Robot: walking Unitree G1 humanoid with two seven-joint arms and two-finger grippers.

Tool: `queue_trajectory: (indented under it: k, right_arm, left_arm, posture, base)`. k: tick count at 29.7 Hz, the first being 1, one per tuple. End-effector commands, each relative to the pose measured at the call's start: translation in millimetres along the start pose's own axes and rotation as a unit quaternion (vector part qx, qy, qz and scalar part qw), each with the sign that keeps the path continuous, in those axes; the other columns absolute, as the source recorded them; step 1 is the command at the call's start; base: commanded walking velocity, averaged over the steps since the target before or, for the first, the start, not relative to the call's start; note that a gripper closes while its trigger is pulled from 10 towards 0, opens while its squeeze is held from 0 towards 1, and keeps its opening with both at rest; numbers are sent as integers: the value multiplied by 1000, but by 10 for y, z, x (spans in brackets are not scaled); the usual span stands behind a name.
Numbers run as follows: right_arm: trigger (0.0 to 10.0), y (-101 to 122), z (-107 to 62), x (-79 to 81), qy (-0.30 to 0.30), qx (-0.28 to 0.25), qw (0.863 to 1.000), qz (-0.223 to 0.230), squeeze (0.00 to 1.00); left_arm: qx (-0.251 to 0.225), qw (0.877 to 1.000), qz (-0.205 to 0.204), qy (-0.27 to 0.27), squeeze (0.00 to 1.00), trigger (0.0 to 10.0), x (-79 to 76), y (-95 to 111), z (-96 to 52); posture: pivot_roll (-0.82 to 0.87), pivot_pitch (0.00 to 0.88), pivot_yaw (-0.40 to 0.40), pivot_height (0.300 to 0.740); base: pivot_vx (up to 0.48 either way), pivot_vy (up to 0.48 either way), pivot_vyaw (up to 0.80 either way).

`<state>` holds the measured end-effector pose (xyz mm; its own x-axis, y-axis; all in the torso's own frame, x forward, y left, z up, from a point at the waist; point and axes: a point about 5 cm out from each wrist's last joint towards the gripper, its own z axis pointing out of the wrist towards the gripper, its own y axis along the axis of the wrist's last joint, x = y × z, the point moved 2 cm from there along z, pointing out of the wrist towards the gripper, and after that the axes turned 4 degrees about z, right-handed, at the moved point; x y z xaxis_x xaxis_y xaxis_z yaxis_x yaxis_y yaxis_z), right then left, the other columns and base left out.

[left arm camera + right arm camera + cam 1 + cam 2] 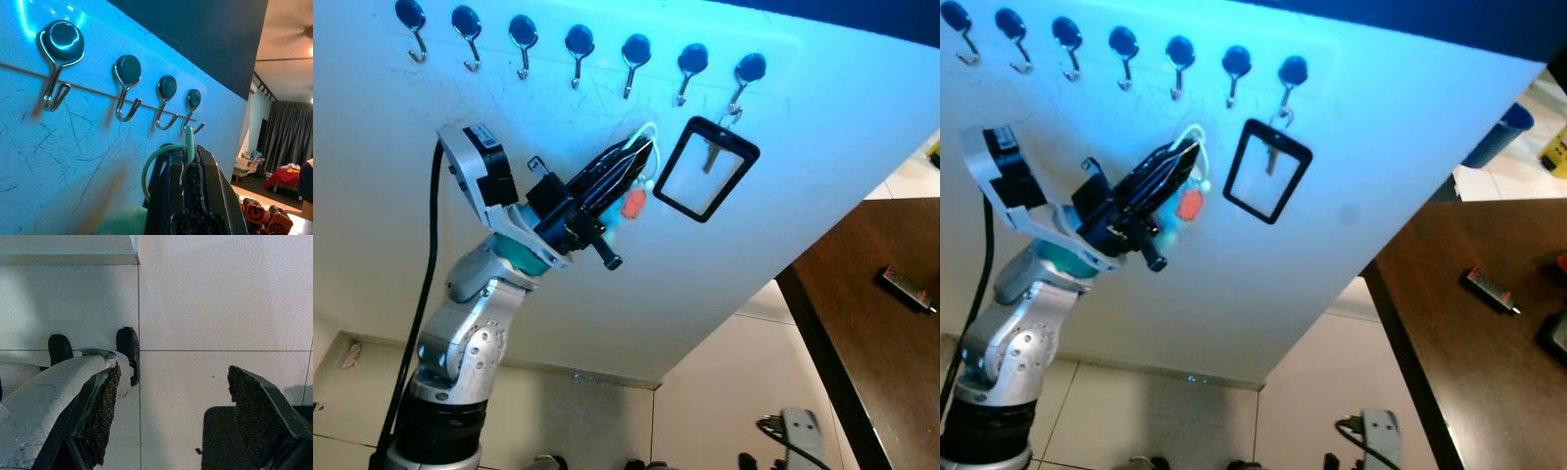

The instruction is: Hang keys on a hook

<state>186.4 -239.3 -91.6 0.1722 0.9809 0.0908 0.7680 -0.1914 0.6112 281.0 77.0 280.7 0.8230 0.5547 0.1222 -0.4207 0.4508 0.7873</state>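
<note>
We held the keys [633, 201] by their light, floppy cord loop [646, 132], left gripper [641, 152] clamped below the hooks [633, 61]; right gripper [171, 411] hung open.

No readable text, label, brand, number or sign appears anywhere. The white board [803, 147] with its row of hooks [578, 54] carries only scratches and blue glare. The clear badge holder [705, 168] hanging from one hook has no legible print. A small dark device [907, 286] lying on the brown worktop [871, 323] shows a reddish patch on its face, but it is too small and blurred to read. The camera module [480, 162] on the left wrist bears no markings that can be made out.
</note>
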Motion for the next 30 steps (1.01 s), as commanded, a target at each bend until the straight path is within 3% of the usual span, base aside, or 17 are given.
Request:
queue_trajectory:
  k: [1, 4, 7, 18, 30]
  right_arm:
    - [10000, -96, -18, -5, 0, 15, 1000, -12, 0]
    - [10000, -83, 49, 326, 53, 25, 991, -118, 0]
    - [10000, -53, 71, 431, 66, 23, 989, -133, 0]
    - [10000, -35, 75, 409, 61, 24, 992, -106, 0]
    - [10000, -30, 83, 452, 63, 22, 993, -95, 0]
  left_arm:
    - [0, 1000, 0, -10, 0, 10000, -46, 7, 31]
    - [-5, 1000, 3, -2, 0, 10000, -52, 43, 55]
    - [-11, 1000, 7, 2, 0, 10000, -37, 83, 63]
    - [-23, 1000, 12, -16, 0, 10000, -78, 163, 111]
    - [-13, 999, -12, -38, 0, 10000, -120, 48, 177]
  posture:
    - [43, 106, -17, 740]
    - [55, 116, -17, 740]
    - [59, 116, -18, 740]
    - [60, 106, -23, 740]
    - [48, 97, -7, 740]
  base:
    - [0, 0, 0]
    - [0, 0, 0]
    - [0, 0, 0]
    - [0, 0, 0]
    - [0, 0, 0]
